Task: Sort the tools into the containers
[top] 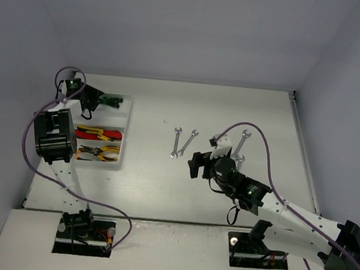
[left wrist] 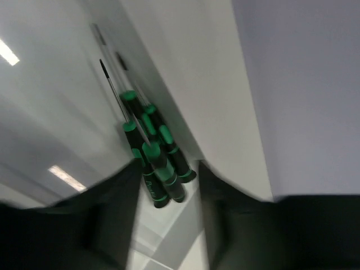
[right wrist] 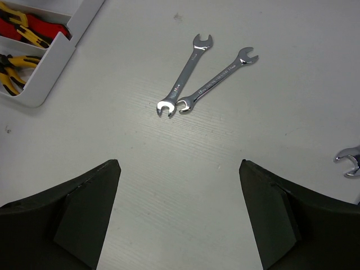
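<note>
The white organiser tray (top: 118,165) stands at the left. Black-green screwdrivers (top: 112,100) lie in its far compartment, red cutters (top: 98,133) in the middle one, yellow-handled pliers (top: 95,153) in the near one. My left gripper (top: 96,99) hovers over the far compartment, open and empty; in the left wrist view the gripper (left wrist: 169,225) has the screwdrivers (left wrist: 154,166) just beyond its fingertips. Two silver wrenches (top: 177,142) (top: 191,140) lie mid-table, two more (top: 244,141) (top: 240,159) to the right. My right gripper (top: 194,164) is open and empty, and in its wrist view (right wrist: 179,164) it is short of the wrench pair (right wrist: 183,79) (right wrist: 216,82).
In the right wrist view the tray's corner (right wrist: 56,56) with cutters (right wrist: 34,25) and pliers (right wrist: 11,73) is at the top left, and one wrench end (right wrist: 349,157) at the right edge. Grey walls enclose the table on three sides.
</note>
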### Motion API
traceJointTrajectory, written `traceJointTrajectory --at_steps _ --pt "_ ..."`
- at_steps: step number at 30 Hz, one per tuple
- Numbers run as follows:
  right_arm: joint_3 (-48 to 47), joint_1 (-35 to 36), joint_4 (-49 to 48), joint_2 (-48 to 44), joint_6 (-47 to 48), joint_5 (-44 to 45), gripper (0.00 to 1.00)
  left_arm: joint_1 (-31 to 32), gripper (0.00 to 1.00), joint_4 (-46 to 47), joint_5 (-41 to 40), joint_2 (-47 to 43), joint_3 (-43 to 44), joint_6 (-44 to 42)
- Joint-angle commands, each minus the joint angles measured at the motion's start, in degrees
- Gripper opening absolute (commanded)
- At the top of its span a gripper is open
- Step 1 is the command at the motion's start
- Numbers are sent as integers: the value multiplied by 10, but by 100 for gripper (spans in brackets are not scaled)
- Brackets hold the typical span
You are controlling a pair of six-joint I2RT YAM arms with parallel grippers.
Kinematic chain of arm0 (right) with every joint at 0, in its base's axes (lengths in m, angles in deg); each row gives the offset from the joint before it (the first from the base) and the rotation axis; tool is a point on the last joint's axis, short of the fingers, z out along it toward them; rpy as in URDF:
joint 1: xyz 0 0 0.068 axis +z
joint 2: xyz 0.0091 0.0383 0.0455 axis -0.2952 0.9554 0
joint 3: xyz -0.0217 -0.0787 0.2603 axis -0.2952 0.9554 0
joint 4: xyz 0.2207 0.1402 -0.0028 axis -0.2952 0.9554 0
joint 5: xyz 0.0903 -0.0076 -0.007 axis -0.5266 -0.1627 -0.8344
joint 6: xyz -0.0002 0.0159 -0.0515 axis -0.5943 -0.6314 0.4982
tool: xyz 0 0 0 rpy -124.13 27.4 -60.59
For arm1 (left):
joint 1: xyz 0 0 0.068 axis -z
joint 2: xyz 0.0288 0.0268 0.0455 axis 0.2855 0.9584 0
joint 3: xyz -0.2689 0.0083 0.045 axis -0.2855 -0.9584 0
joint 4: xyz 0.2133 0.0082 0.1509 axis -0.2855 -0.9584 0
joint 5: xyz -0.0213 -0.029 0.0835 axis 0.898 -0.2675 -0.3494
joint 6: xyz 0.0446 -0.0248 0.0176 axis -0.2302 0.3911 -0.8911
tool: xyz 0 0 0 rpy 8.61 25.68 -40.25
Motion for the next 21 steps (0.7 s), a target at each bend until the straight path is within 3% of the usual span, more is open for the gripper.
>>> traceJointTrajectory --at_steps 1,4,8,13,17,21 --pt "-2 -5 -26 8 8 19 85 -8 58 39 7 -41 28 -15" --pt "-3 -7 -26 9 7 19 85 -9 70 16 1 -63 23 -34" --pt "-10 -8 -13 3 8 18 85 -6 72 -20 -4 -127 7 -75" --pt "-14 -10 20 -28 6 42 85 31 71 -151 -31 -209 22 -202" --pt "-18 -12 54 -46 1 71 84 126 67 -244 -97 -261 36 -302" --pt "-20 -12 80 -60 -8 80 84 241 65 -297 -145 -278 32 -340"
